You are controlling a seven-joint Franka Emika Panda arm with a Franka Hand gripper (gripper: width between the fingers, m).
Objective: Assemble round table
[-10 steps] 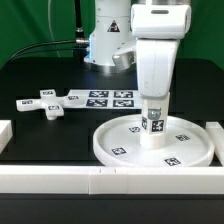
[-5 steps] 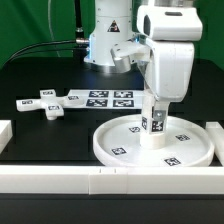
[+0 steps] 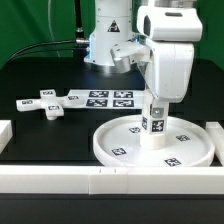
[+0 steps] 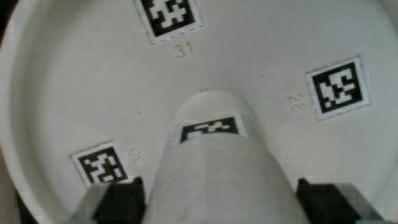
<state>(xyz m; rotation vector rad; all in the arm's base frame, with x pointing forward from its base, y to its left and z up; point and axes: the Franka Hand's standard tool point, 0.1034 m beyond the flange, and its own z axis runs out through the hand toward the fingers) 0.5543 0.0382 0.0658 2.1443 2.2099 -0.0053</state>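
The white round disc (image 3: pixel 112 150) lies at the exterior view's right near the front, rim up. The short cylinder leg (image 3: pixel 152 127) stands upright at its middle, tag facing forward. My gripper (image 3: pixel 155 106) comes straight down over the leg's top and is shut on it. In the wrist view the leg (image 4: pixel 214 165) fills the gap between the two dark fingers (image 4: pixel 118 200), and my gripper (image 4: pixel 217 206) holds it above the disc's tagged face (image 4: pixel 98 90). The flat cross-shaped piece (image 3: pixel 45 103) lies apart at the exterior view's left.
The marker board (image 3: pixel 110 99) lies flat behind the disc. Long white border rails run along the front (image 3: pixel 90 181), the left (image 3: pixel 5 134) and the right (image 3: pixel 215 131). The arm's base (image 3: pixel 108 45) stands at the back.
Between one second and half a second ago the wrist turned about the upright leg while staying on it. The fingers have closed on the leg since.
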